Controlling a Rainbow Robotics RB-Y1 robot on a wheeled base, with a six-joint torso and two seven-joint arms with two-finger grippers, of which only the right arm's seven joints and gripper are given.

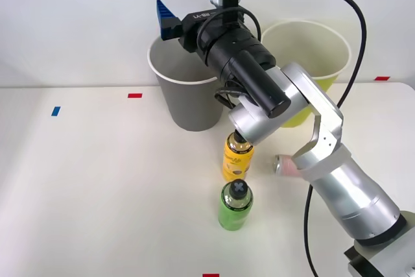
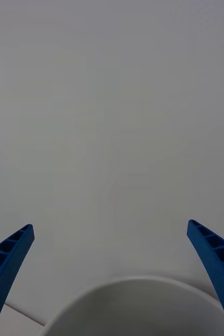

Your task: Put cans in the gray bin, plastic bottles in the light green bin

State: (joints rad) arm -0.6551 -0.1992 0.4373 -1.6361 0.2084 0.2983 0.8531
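Two bins, front view: we see the gray bin (image 1: 188, 98) and the light green bin (image 1: 311, 50) side by side at the far part of the tabletop (image 1: 97, 186).
Arm, front view: our right arm reaches over the gray bin, its claw (image 1: 188, 21) above the rim.
Bottles, front view: the yellow-orange bottle (image 1: 237, 157) stands just before the gray bin; the green bottle (image 1: 235, 205) stands nearer to us, close beside it.
Can, front view: we make out a pale pink can (image 1: 285, 165) partly behind the arm.
Claw, wrist view: the claw (image 2: 112, 278) is spread wide with nothing between its fingers (image 2: 9, 262).
Bin, wrist view: the gray bin's white rim (image 2: 132, 286) curves beneath.
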